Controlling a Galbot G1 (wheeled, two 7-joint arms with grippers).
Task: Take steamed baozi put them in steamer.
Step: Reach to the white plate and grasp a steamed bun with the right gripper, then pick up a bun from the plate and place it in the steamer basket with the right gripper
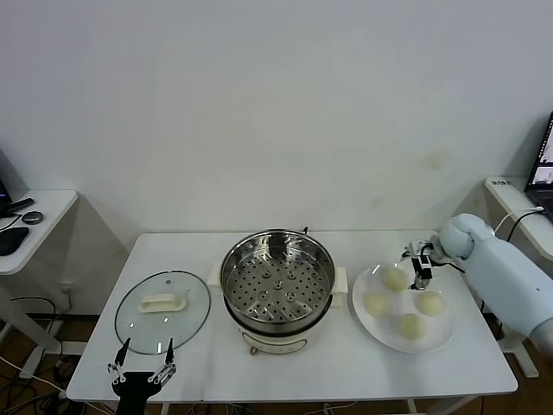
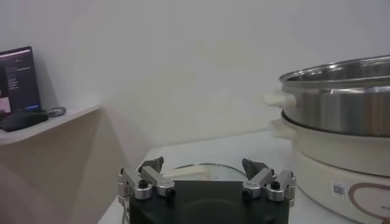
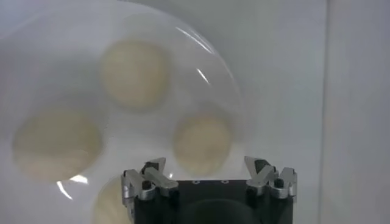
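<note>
My right gripper [image 1: 421, 271] hovers with its fingers spread wide over the white plate [image 1: 370, 320] near the table's right edge, poised above the bun nearest the far edge, touching nothing. From my right wrist camera, the open gripper [image 3: 210, 173] frames that plate [image 3: 225, 79] from above, the fingertips well apart and the buns blurred beneath them. All four steamed baozi [image 1: 395, 278] sit on the plate, apart from one another: one toward the far edge, one toward the steamer, one toward the right edge, one toward the near edge. The steamer [image 1: 277, 275], its perforated tray bare, stands at the middle of the white table [image 1: 346, 380], just beside the plate. The glass lid [image 1: 162, 311] with its cream handle lies flat toward the left edge. My left gripper [image 1: 142, 361] waits at the near edge by the left corner, fingers wide, just in front of the lid; its wrist camera shows the open gripper [image 2: 207, 178] low over the table with the steamer [image 2: 341, 115] rising beside it.
</note>
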